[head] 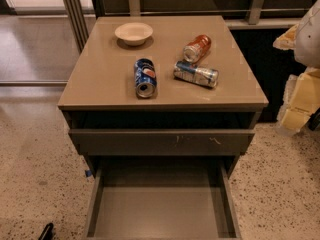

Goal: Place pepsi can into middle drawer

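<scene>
The pepsi can (145, 77), dark blue with a red-and-white logo, lies on its side on the cabinet top (100, 79), its silver end towards me. The middle drawer (160, 211) is pulled wide open below, and its flat grey floor is bare. My gripper (300, 106) shows as pale parts of the arm at the right edge of the camera view. It is beside the cabinet, well to the right of the can, and holds nothing that I can see.
An orange-red can (197, 48) and a silver-and-light-blue can (196, 74) lie on the top, right of the pepsi can. A cream bowl (133, 33) stands at the back. The scratched top drawer (162, 141) is slightly open. A small black object (46, 231) lies on the speckled floor, bottom left.
</scene>
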### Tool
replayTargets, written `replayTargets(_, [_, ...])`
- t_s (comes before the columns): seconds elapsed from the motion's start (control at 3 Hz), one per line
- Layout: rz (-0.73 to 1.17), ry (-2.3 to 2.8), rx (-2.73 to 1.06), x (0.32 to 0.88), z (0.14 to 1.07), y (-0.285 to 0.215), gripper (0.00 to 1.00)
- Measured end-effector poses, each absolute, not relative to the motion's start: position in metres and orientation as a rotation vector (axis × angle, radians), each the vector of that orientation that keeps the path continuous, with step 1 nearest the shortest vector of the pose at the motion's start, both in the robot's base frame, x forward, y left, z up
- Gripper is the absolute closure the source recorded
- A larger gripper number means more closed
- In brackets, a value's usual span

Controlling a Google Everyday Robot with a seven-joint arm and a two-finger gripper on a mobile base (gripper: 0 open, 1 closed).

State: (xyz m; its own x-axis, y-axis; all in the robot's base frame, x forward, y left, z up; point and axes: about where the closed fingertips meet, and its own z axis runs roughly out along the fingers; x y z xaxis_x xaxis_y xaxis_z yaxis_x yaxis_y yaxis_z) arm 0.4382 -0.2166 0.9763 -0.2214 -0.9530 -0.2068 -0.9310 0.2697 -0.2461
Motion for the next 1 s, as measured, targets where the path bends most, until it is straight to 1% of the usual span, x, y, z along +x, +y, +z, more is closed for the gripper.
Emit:
replayTargets(0.67, [-0.098, 2.220, -1.693, 0.443, 0.979, -0.213, 0.00])
replayTargets(1.0, [-0.025, 2.213, -1.483, 0.465, 0.986, -0.208, 0.00])
